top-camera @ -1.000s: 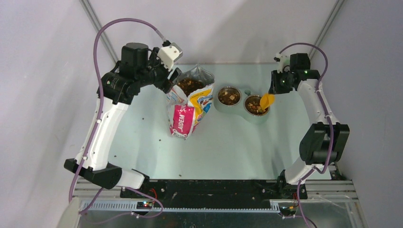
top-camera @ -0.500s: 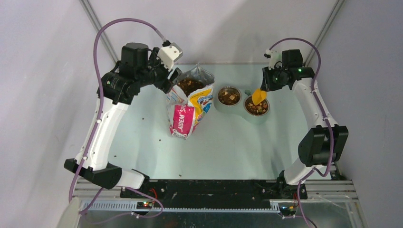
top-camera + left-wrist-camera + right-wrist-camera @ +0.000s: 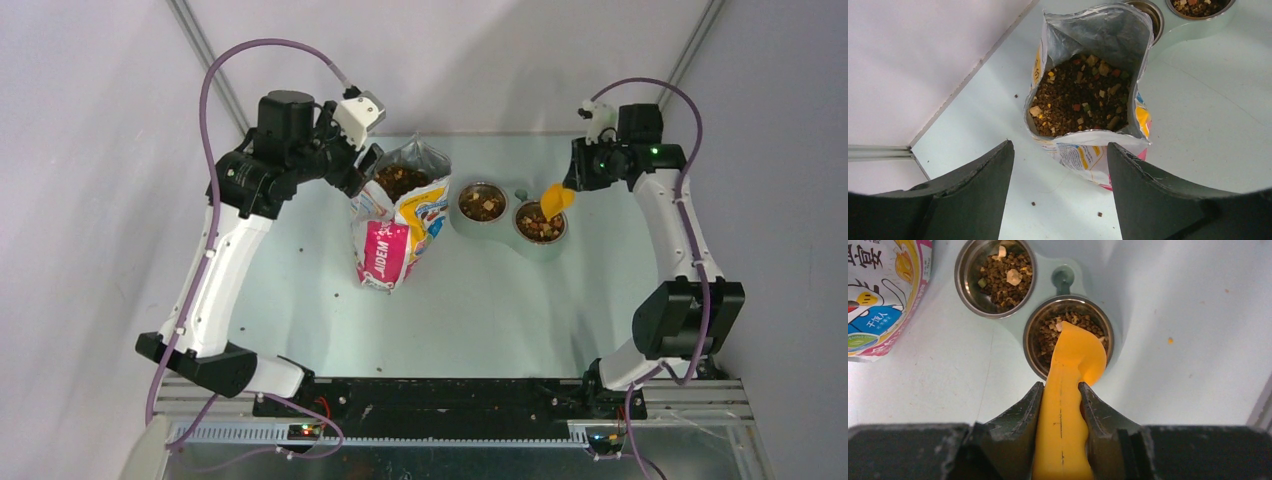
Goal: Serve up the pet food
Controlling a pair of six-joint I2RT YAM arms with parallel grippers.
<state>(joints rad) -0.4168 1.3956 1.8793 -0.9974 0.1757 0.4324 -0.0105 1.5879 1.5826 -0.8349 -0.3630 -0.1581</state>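
The pet food [image 3: 1078,100] fills an open cartoon-cat bag [image 3: 395,235] standing left of centre. More kibble lies in both steel bowls, left [image 3: 995,275] and right [image 3: 1048,335], of a pale double feeder [image 3: 505,240]. My right gripper [image 3: 1060,385] is shut on the handle of a yellow scoop [image 3: 1073,360]. The scoop's head hangs over the right bowl [image 3: 540,224] with its rounded back towards the wrist camera. My left gripper [image 3: 1060,147] stands open above and just left of the bag's mouth, apart from it, with nothing between its fingers.
Loose kibble bits [image 3: 1033,203] dot the pale table near the bag, and one lies in front of it [image 3: 338,294]. An orange crumb [image 3: 1170,340] sits right of the feeder. The white back wall runs close behind the bag and bowls.
The right wrist swung left and then back to the right, and the scoop shifted a little over the right bowl. The left arm and the bag have not moved.
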